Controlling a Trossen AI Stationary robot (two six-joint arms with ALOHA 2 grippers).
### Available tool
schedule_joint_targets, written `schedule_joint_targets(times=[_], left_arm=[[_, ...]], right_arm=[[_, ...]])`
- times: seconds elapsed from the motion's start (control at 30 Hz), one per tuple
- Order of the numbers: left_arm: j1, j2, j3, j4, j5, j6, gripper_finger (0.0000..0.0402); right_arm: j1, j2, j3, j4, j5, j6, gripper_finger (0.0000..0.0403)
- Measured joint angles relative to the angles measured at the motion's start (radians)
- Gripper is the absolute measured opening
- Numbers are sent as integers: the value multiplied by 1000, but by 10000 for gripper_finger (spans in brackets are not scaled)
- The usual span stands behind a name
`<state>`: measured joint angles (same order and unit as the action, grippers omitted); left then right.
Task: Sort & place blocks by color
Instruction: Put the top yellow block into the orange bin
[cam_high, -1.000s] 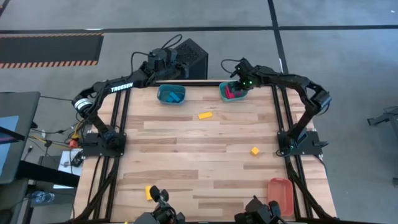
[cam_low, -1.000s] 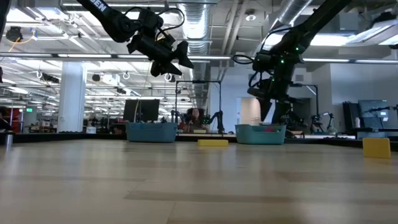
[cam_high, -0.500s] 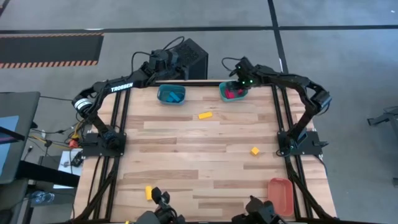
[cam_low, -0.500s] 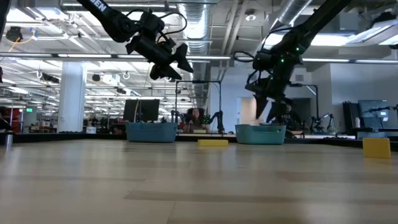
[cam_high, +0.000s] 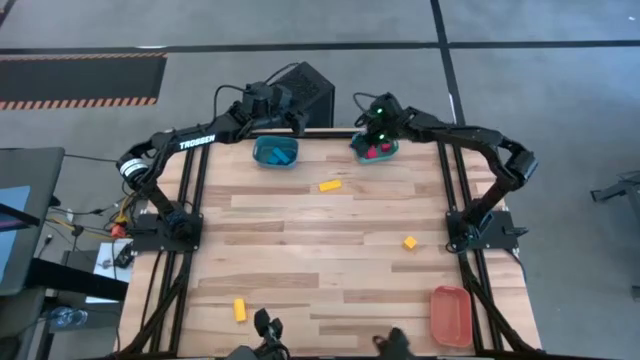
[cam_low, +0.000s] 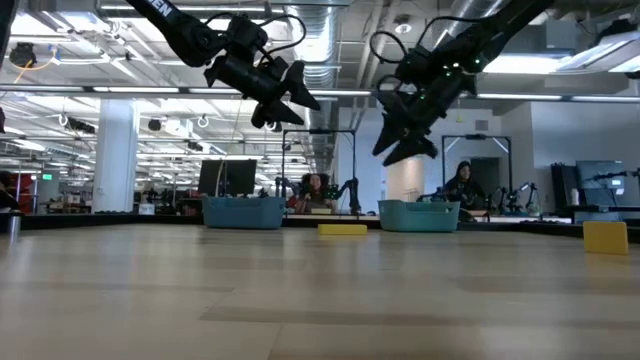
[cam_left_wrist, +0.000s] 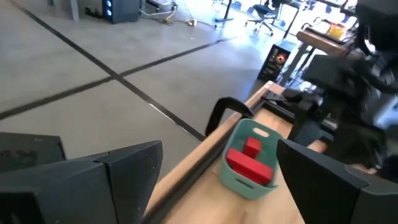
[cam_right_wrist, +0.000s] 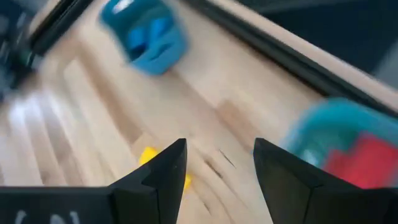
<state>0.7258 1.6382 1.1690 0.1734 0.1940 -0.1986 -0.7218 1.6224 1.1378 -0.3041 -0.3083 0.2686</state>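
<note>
- Right claw (cam_high: 372, 128) hangs in the air above the teal bin (cam_high: 375, 149) at the counter's far edge; its two dark fingers stand apart with nothing between them, touching nothing.
- Left claw (cam_high: 297, 119) hovers above the far edge near the blue bin (cam_high: 275, 152), fingers spread wide and empty.
- The counter (cam_high: 300, 250) is pale wood in long planks.
- Red blocks (cam_left_wrist: 250, 162) lie inside the teal bin, a smooth moulded tub with handle slots.
- A yellow bar (cam_high: 329, 185) lies flat near the bins; a yellow cube (cam_high: 410, 242) sits towards the right; another yellow bar (cam_high: 239, 310) lies near the front left.
- An orange bin (cam_high: 450, 314) rests at the front right corner.
- The blue bin's contents are blue blocks.
</note>
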Motion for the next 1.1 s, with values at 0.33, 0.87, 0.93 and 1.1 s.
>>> schedule_joint_targets(times=[0.33,0.87,0.93,1.1], left_arm=[[-33,-70,0,-213,-19,-136,306],[-56,-192,1,-678,-319,-34,306],[-71,-192,1,-715,-332,-41,306],[-132,-192,1,-748,-391,-71,306]], right_arm=[[208,120,33,118,-9,-527,214],[299,389,207,-52,23,-589,221],[305,411,209,-78,35,-591,221],[336,428,212,-72,193,-607,221]])
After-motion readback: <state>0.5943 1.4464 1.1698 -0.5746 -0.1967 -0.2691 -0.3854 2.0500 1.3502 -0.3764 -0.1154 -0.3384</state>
